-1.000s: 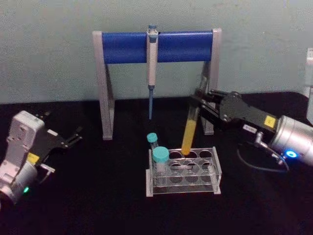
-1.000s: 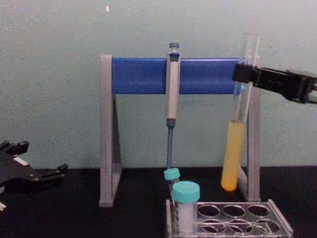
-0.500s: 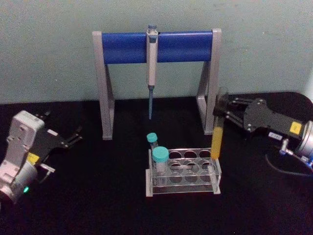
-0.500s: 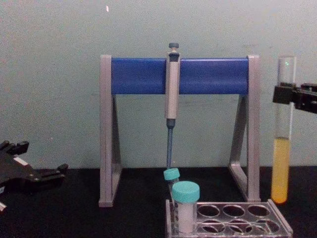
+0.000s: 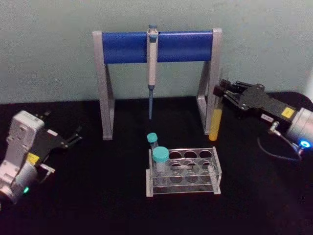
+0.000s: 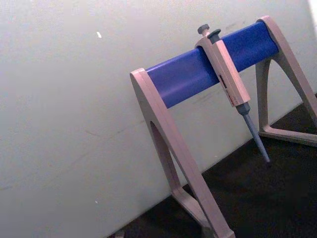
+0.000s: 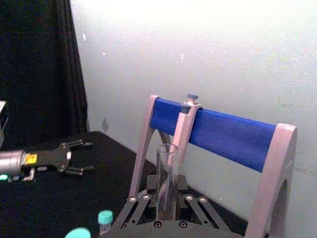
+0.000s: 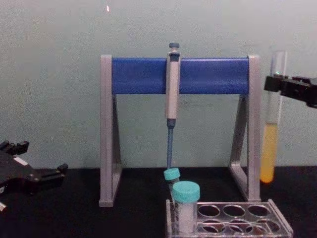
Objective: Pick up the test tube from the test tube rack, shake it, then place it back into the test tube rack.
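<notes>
Glass test tube (image 5: 215,122), right gripper (image 5: 222,92) aloft

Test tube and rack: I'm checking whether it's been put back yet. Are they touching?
Apart. The chest view shows the test tube held by the right gripper, its bottom hanging above and right of the test tube rack.
</notes>
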Available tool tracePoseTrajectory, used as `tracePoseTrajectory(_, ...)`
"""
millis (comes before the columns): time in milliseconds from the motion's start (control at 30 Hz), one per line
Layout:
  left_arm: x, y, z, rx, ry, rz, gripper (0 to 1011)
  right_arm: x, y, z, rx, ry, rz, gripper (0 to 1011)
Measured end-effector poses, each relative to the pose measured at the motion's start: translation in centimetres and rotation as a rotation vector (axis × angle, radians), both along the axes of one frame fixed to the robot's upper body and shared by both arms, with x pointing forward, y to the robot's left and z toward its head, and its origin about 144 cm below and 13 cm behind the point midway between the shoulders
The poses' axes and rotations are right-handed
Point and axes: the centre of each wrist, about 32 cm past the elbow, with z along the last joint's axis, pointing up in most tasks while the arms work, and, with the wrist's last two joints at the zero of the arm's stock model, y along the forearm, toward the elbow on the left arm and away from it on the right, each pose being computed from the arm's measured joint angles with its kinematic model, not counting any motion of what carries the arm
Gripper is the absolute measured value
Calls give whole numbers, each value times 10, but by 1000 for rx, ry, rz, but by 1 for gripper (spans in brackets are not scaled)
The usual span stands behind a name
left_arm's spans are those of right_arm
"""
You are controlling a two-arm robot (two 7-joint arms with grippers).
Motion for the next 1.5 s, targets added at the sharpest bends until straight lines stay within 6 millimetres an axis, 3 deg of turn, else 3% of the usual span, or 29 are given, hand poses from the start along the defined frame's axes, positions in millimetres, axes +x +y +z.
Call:
tracePoseTrajectory(567,0,0,0,0,0,0,1001,7,31,-3,37,10,77,233)
tracePoseTrajectory(1500,0,0,0,0,0,0,1001,5,34,-17,-1,1,114,233)
